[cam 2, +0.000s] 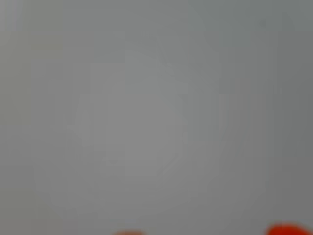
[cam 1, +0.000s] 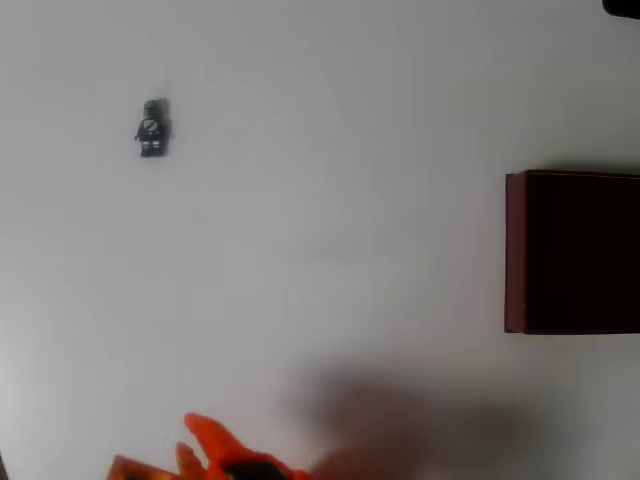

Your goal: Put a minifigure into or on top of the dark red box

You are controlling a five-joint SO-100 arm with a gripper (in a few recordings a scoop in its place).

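Note:
The minifigure (cam 1: 153, 127), tiny and dark with small white marks, lies on the white table at the upper left of the overhead view. The dark red box (cam 1: 573, 251) stands at the right edge, its near-black inside facing up, partly cut off by the frame. My orange gripper (cam 1: 196, 441) pokes in at the bottom edge, far from both, with two fingers slightly apart and nothing between them. In the blurred wrist view an orange fingertip (cam 2: 288, 229) shows at the bottom right over bare grey surface.
The white table (cam 1: 330, 230) stretches bare between the minifigure and the box. A soft grey shadow (cam 1: 400, 420) lies beside the arm at the bottom. A dark object (cam 1: 625, 6) sits in the top right corner.

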